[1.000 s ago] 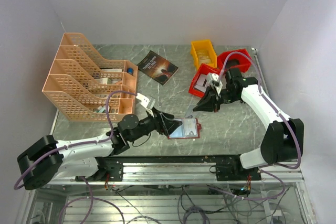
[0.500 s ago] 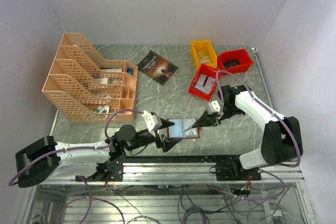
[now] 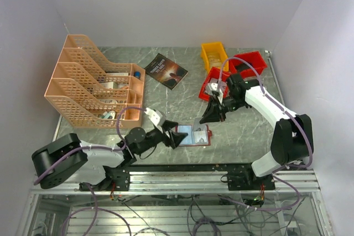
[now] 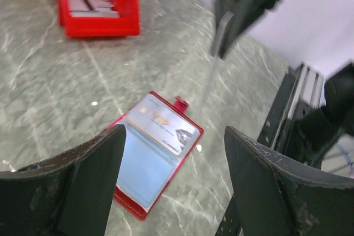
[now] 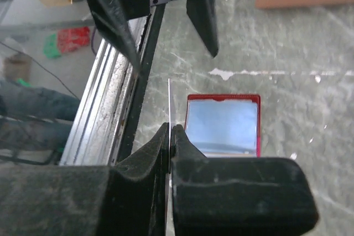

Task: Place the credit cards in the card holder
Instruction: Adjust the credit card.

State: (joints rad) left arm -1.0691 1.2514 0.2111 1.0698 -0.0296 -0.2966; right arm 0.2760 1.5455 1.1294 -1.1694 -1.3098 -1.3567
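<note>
Left wrist, left fingers wide, facing open card holder, right wrist, right fingers pinching thin credit card.

card holder front centre (flat on table) | book behind | bins rear right | rack left

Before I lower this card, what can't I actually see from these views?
- Card face: edge-on in both wrist views, too small from above.
- Card holder near end: right wrist view, behind the right gripper.
- Red bin contents: left wrist view's top edge cuts them; right arm overlaps from above.
</note>
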